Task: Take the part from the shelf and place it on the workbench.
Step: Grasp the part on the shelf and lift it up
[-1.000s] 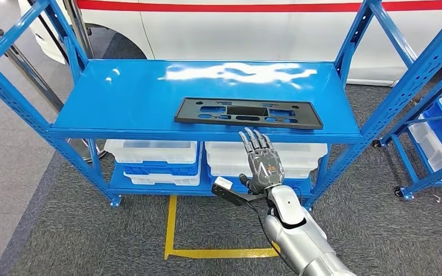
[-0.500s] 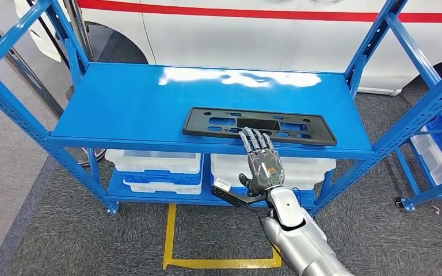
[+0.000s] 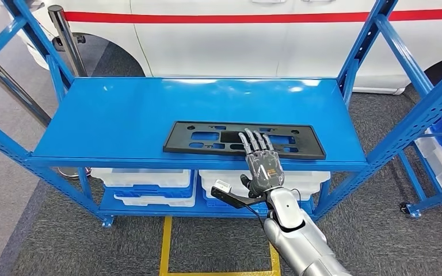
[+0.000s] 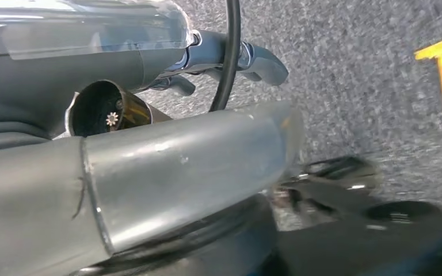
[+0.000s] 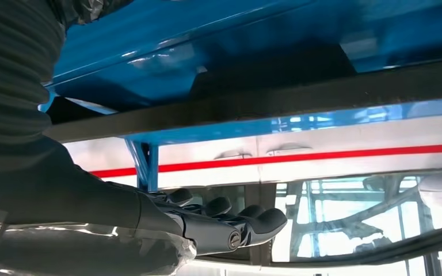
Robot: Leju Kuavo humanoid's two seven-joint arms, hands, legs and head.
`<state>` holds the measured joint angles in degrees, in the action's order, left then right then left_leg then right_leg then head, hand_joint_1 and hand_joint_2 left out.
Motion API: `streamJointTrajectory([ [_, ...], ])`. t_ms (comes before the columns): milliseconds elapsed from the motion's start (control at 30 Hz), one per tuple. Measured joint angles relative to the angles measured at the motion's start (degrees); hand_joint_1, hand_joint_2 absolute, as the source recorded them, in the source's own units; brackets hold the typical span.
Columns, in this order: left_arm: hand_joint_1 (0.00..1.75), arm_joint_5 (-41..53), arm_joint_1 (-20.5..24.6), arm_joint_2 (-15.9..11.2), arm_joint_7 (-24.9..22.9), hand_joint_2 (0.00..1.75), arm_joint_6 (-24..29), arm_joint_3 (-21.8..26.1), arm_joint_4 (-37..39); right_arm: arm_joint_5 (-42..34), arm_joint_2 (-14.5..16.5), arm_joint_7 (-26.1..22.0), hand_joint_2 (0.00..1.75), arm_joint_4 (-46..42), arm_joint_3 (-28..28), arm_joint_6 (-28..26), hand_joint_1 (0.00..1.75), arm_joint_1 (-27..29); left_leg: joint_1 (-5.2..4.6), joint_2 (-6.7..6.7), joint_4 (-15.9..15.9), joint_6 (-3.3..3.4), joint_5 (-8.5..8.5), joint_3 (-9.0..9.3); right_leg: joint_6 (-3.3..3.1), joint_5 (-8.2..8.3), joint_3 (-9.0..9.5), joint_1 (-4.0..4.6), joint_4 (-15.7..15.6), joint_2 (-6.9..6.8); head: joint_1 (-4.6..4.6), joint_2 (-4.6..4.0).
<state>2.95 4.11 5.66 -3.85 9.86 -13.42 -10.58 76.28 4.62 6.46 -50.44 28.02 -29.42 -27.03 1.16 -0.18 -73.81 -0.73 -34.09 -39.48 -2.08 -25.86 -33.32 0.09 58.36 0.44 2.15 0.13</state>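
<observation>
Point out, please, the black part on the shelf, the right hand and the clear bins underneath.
black part (image 3: 201, 138): head view, its left half.
right hand (image 3: 263, 167): head view, back of the hand.
clear bins (image 3: 144, 179): head view, front wall of the left bin.

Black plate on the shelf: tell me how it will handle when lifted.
The black plate is long, thin and full of cutouts, so probably light but likely to sag or tilt if held at one spot. Lying flat on the glossy shelf, it may slide under the right hand.
</observation>
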Motion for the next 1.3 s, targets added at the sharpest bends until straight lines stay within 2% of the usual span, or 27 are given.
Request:
streamJointTrajectory([
  [33,0.0,0.02,-0.1,0.0,-0.03,0.0,0.0,0.0,0.0,0.02,0.02,0.01,1.75,0.04,0.0,0.0,0.0,0.06,-0.03,0.0,1.81,0.22,1.84,-0.02,0.02,-0.5,0.58,0.1,0.09,0.07,-0.01,0.0],
  [100,0.0,0.05,-0.28,-0.04,-0.06,0.0,0.01,0.0,0.01,0.07,0.07,0.01,1.75,0.1,0.0,0.0,0.0,0.07,-0.31,0.0,8.83,0.97,7.36,1.67,0.21,-1.56,1.82,0.3,0.27,0.16,0.04,0.0],
  [167,0.0,0.07,-0.19,-0.09,-0.07,0.0,0.02,0.0,0.03,0.12,0.12,0.03,1.75,0.16,0.0,-0.01,0.0,0.06,-0.73,0.04,13.84,1.51,9.99,3.0,0.68,-2.35,2.31,0.39,0.43,0.18,0.08,0.0],
  [267,0.0,0.27,-0.03,-0.05,0.22,0.0,0.03,0.0,0.04,0.24,0.3,0.05,1.75,0.19,0.02,0.03,0.0,0.05,-0.96,0.0,14.99,1.8,10.35,3.6,1.5,-2.75,2.56,0.37,0.06,0.14,0.05,0.0],
  [400,0.0,1.35,0.1,0.1,1.22,0.0,-0.37,-0.15,0.04,0.49,0.38,-1.67,1.75,0.34,0.19,2.57,0.0,-0.45,-0.68,-0.15,16.23,1.64,10.42,4.94,1.13,-1.96,3.58,0.66,-0.75,0.18,0.19,0.0],
  [533,0.0,1.43,0.29,0.2,1.46,0.0,-1.02,-0.26,0.04,-0.27,0.17,-5.37,1.75,1.25,1.68,9.32,0.0,-1.52,-0.93,-0.17,16.15,1.98,9.91,4.97,0.96,-2.38,3.94,0.53,-1.18,0.0,0.19,0.0],
  [633,0.0,1.09,0.28,0.2,1.99,0.0,-1.1,-0.26,0.04,-1.89,-0.22,-6.93,1.75,2.5,3.47,14.89,0.0,-2.85,-1.16,-0.13,16.01,2.14,9.81,4.89,1.37,-2.96,4.3,0.3,-1.84,-0.09,0.18,0.0],
  [767,0.0,0.65,0.22,0.2,2.42,0.0,-1.07,-0.23,0.04,-3.44,-0.51,-7.14,1.75,4.7,5.3,18.54,0.0,-4.94,-1.18,-0.13,15.95,2.26,9.83,4.93,1.7,-2.9,4.32,0.27,-1.91,-0.14,0.18,0.0],
  [967,0.0,0.37,0.16,0.2,2.85,0.0,-0.93,-0.01,0.04,-5.17,-0.51,-7.09,1.75,7.81,7.14,20.66,0.0,-7.84,-1.13,-0.14,15.95,2.33,9.91,5.16,1.97,-2.84,4.49,0.29,-1.88,-0.16,0.19,0.0],
  [1300,0.0,-0.23,-0.05,0.22,3.1,0.0,-0.87,0.49,0.04,-6.51,-0.37,-5.83,1.75,9.56,8.79,19.26,0.0,-9.04,-1.05,-0.15,15.95,2.23,9.99,5.23,1.96,-2.85,4.53,0.38,-1.67,-0.24,0.18,0.0],
])
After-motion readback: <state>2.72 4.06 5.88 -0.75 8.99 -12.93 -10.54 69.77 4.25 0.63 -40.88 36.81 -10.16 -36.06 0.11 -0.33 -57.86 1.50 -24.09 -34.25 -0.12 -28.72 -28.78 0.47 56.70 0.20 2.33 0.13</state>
